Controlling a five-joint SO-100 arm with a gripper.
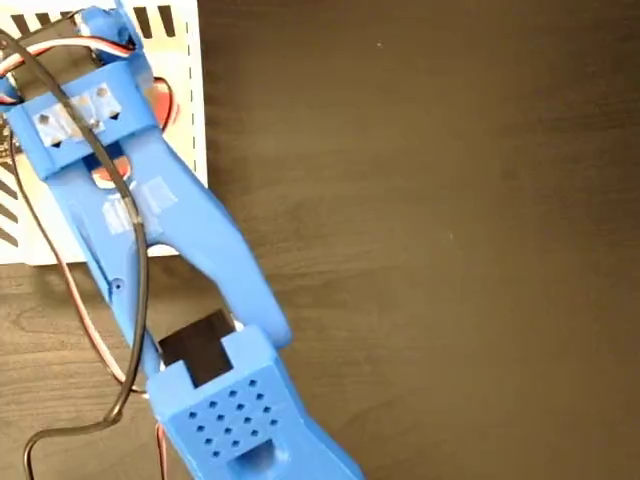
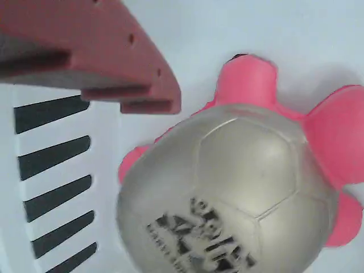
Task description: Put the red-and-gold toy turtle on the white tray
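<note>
Dark brown wood-grain table (image 1: 430, 230) fills most of the fixed view; the flat white tray with black edge stripes (image 1: 192, 90) sits at its top left corner. The blue plastic arm (image 1: 180, 250) reaches diagonally over the tray and hides most of it.

Wrist view: small rubbery red-and-gold toy turtle (image 2: 239, 187), gold domed shell with black print, lies on the white tray surface, stripes to its left. In the fixed view only slivers of red show beside the arm.

Gripper (image 1: 125, 165): one reddish finger (image 2: 108, 62) hangs above and left of the turtle, apparently clear of it; the other finger is out of frame. Cannot tell how wide the jaws stand.

Judgement: placement looks done or nearly so. Risk: on withdrawal, the finger could catch the rubbery shell and drag or roll the turtle toward the striped edge.
</note>
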